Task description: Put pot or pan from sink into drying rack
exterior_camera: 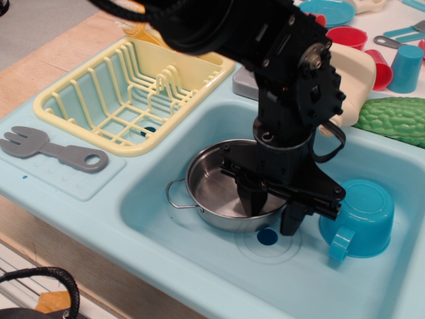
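The shiny steel pan (211, 189) with wire loop handles sits in the light-blue sink (159, 222), just left of the drain hole (267, 236). My black gripper (272, 209) is low over the pan's right side. One finger (252, 198) is inside the pan and the other finger (292, 219) is outside its right rim, so the jaws straddle the rim with a gap between them. The pan rests on the sink floor. The pale yellow drying rack (73, 129) stands to the upper left, with nothing on its slats.
A turquoise cup (358, 216) lies in the sink just right of the gripper. A grey toy fork (53, 151) lies on the counter left of the sink. A green bumpy vegetable (398, 119) and red and blue cups sit at the back right. The arm hides the faucet.
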`<state>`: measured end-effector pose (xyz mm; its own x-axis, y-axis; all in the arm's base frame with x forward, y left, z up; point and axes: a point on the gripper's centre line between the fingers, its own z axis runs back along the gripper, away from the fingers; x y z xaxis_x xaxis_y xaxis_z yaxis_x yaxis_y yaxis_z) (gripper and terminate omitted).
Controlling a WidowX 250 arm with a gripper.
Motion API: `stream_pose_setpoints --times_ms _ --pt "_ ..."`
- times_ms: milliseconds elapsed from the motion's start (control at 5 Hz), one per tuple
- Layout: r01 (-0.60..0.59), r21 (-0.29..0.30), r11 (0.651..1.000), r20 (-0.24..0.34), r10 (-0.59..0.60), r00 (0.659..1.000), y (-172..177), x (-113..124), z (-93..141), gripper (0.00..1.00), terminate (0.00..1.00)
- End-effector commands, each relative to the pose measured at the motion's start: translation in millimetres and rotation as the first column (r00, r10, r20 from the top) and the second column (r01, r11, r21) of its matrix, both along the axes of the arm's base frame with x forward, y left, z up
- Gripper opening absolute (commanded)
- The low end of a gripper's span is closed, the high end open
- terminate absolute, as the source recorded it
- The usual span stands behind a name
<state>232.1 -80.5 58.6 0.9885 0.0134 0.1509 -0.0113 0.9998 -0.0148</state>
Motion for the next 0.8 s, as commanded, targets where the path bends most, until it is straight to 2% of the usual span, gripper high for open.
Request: stream_pose_setpoints --times_ms 0,600 --pt "-0.009 -0.011 1.0 0.029 0.01 1.0 2.5 0.3 2.9 0.0 0.0" --pt "-0.059 0.101 0.993 0.0 0.06 0.998 -10.3 -21.1 41.9 0.0 0.0"
